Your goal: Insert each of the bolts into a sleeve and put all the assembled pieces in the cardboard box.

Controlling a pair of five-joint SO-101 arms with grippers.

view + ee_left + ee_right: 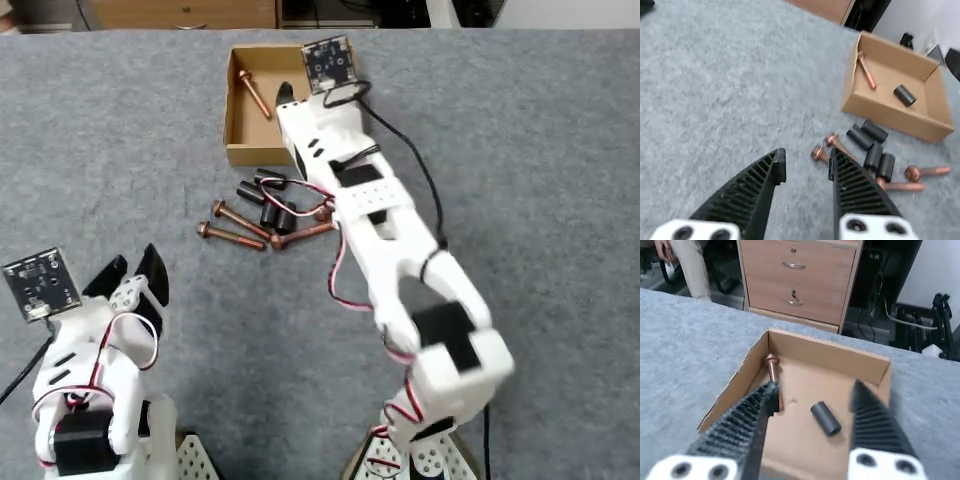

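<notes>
The cardboard box (238, 128) stands at the table's far middle. Inside it lie a copper bolt (774, 374) and, apart from it, a loose black sleeve (826, 418). My right gripper (815, 386) hangs open over the box, the sleeve on the floor below its fingers. In front of the box several black sleeves (270, 200) and several copper bolts (233, 235) lie in a loose heap, seen as sleeves (873, 145) and bolts (821, 154) from the left wrist. My left gripper (807, 162) is open and holds nothing, at the near left, well short of the heap.
The right arm (380, 230) stretches over the heap's right side, with red and black cables hanging near the parts. A wooden drawer cabinet (796, 277) stands beyond the table's far edge. Bare grey cloth (100, 150) spreads left of the box.
</notes>
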